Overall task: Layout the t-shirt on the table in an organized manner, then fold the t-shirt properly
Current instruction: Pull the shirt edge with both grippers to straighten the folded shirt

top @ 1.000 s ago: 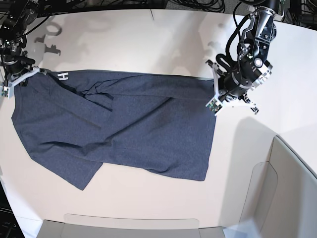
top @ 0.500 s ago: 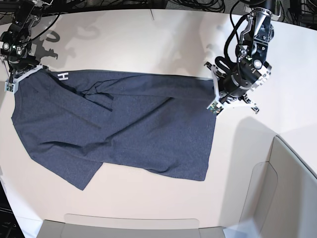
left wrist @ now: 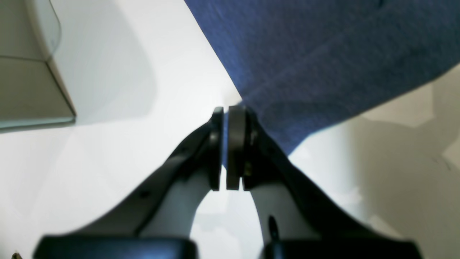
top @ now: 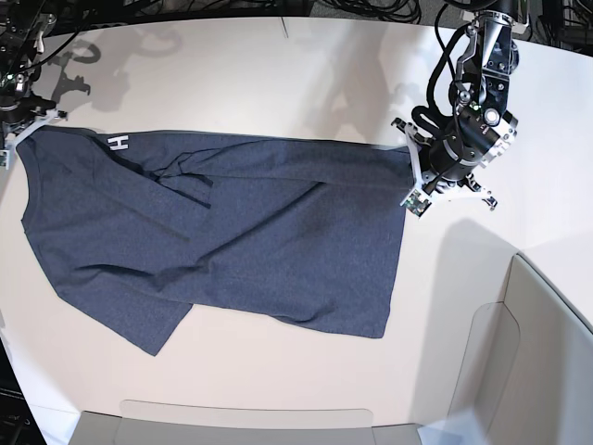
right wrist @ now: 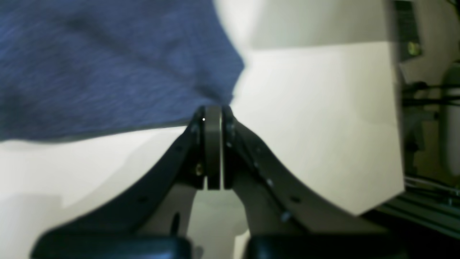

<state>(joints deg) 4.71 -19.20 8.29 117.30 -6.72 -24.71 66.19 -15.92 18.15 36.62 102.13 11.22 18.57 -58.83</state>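
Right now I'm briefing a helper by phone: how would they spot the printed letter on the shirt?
Find the off-white table and the dark t-shirt spread across it. Along its far edge, toward the base view's left, sits a white block letter H, the only print showing on the cloth.

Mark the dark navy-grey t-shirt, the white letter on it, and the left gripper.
dark heathered navy-grey t-shirt [top: 278, 241], base view, middle of the cloth
white block letter H [top: 118, 143], base view, its crossbar
left gripper [left wrist: 226, 118], left wrist view, between the fingertips

The t-shirt [top: 222, 232] print is folded under, showing only one white letter.
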